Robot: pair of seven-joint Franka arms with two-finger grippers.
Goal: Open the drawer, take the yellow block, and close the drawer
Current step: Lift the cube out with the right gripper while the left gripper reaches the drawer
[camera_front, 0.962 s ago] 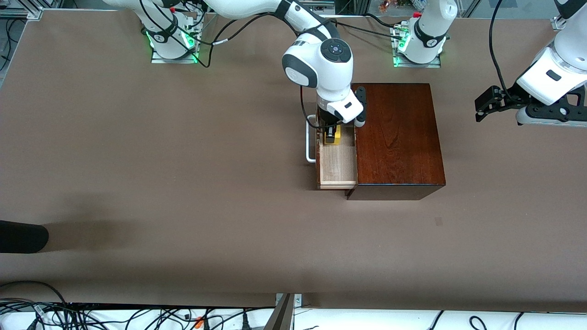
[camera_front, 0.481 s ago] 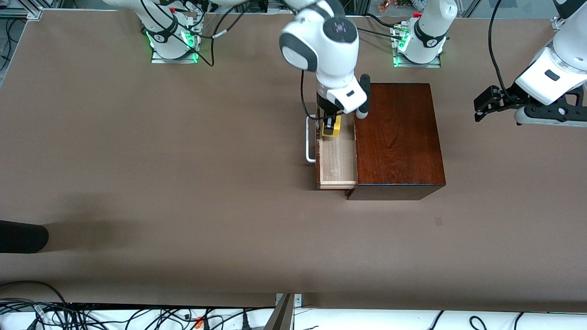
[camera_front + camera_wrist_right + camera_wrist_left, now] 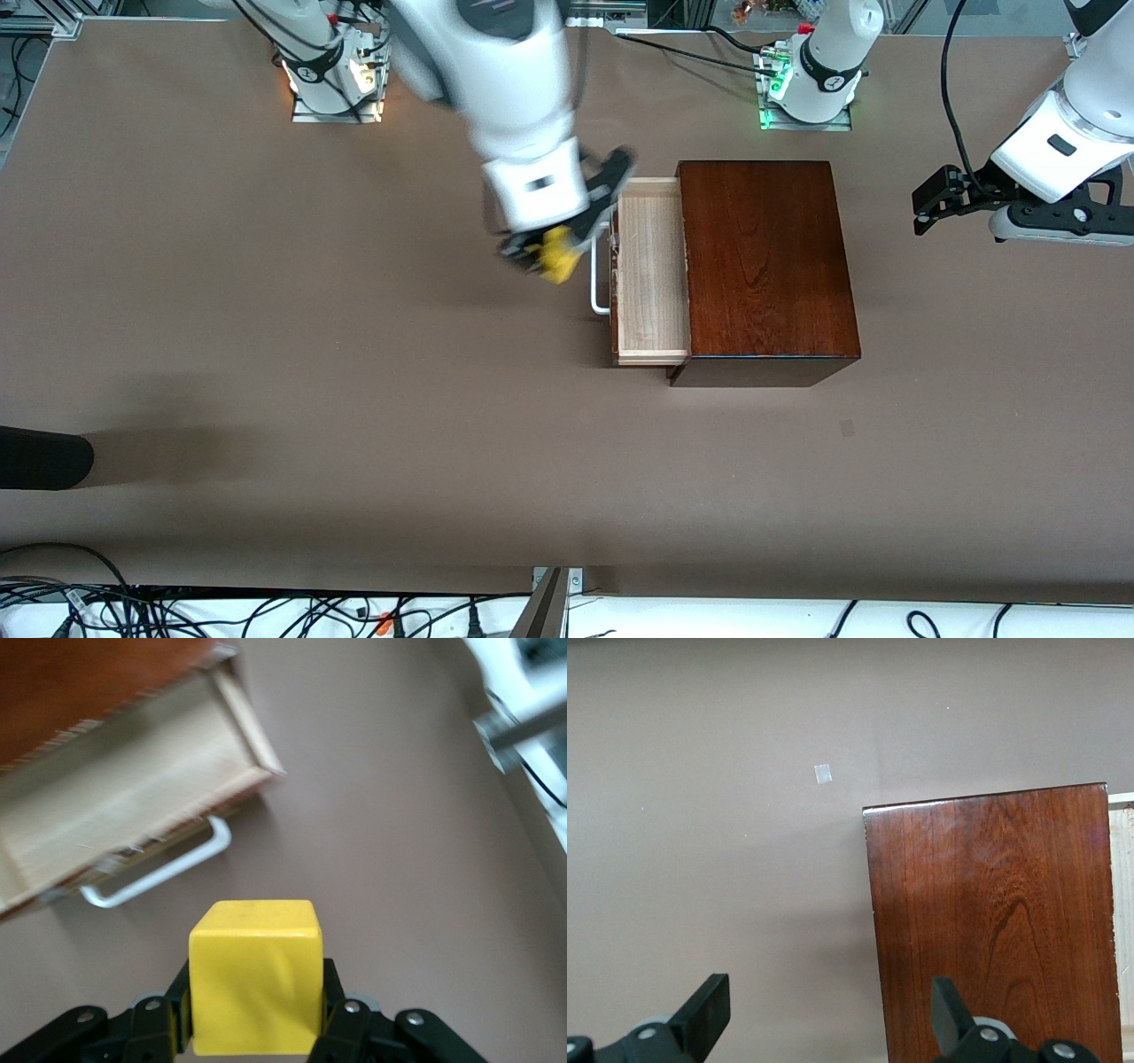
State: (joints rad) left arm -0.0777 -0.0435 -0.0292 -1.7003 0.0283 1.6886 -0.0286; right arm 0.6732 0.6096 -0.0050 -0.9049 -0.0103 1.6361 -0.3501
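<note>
Right fingers [image 3: 341, 1014] clamped on the block [image 3: 555, 252], aloft over bare surface [image 3: 354, 354] just in front of the handle [image 3: 598, 282]. Drawer [image 3: 651, 266] pulled out of the box [image 3: 766, 266]. Left gripper [image 3: 930, 204] spread wide, waiting above the surface at its own end.

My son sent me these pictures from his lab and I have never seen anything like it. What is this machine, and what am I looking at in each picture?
These are two robot arms at a brown table. The wide picture looks down from above; the other two come from cameras on the arms' wrists. On the table stands a wooden box with its drawer pulled open. The right gripper holds a yellow block in the air, over the table beside the drawer's white handle. The left gripper waits open, up near the box at its end of the table.
</note>
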